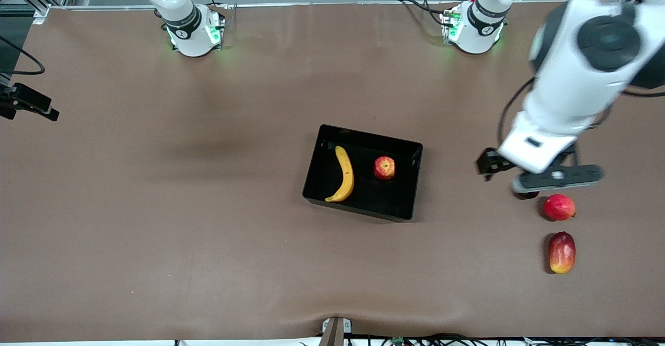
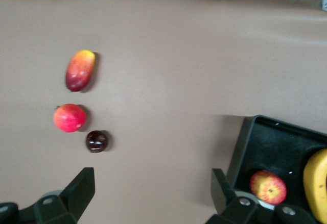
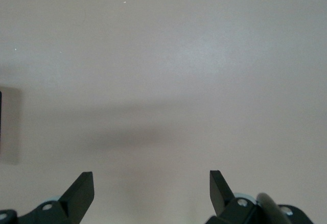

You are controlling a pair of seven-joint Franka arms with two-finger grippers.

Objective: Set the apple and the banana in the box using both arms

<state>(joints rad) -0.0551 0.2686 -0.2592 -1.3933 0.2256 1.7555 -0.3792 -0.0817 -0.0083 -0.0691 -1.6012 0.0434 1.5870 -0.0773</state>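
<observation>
Box [image 1: 363,170]: black tray near the middle of the table; holds two fruits.
Banana [image 1: 344,174]: lies in the box, along the wall toward the right arm's end.
Apple [image 1: 384,168]: lies in the box, toward the left arm's end, apart from the banana.
Left gripper [image 2: 153,193]: fingers spread wide, nothing between them; hangs over bare table between the box and three loose fruits.
Right gripper [image 3: 152,188]: fingers spread wide, empty; over bare table, its arm waiting.
Loose fruits, toward the left arm's end: small dark round fruit [image 2: 96,141]; larger pinkish-red round fruit [image 1: 559,207], just beside it and nearer the front camera; red-yellow mango [image 1: 561,252], nearer the front camera again
</observation>
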